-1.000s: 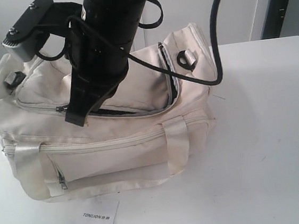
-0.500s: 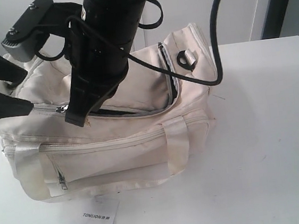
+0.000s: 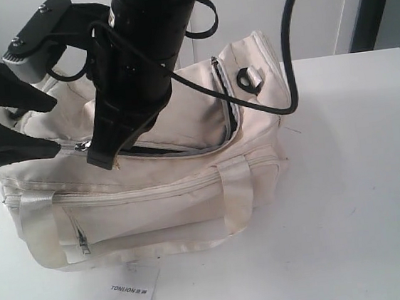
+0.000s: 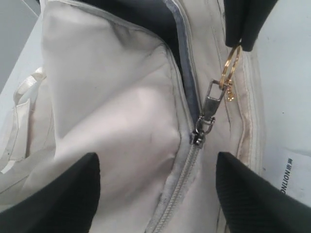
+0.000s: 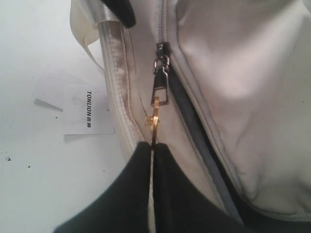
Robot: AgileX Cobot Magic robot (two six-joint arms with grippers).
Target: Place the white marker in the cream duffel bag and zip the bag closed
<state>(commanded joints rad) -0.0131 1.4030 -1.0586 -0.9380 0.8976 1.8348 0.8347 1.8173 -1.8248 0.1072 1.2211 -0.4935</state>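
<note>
Right wrist view: ring in gripper

**TONLION, the lone readable print**

Showing in black capitals on the white paper tag, trailed by two tiny marks too small for reading. Reading whole again in the right wrist view; getting cut to "ONLION" in the left wrist view.

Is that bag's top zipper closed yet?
No, mostly open: the bag gapes dark past the slider, whose gold ring the right end effector pinches.
</note>
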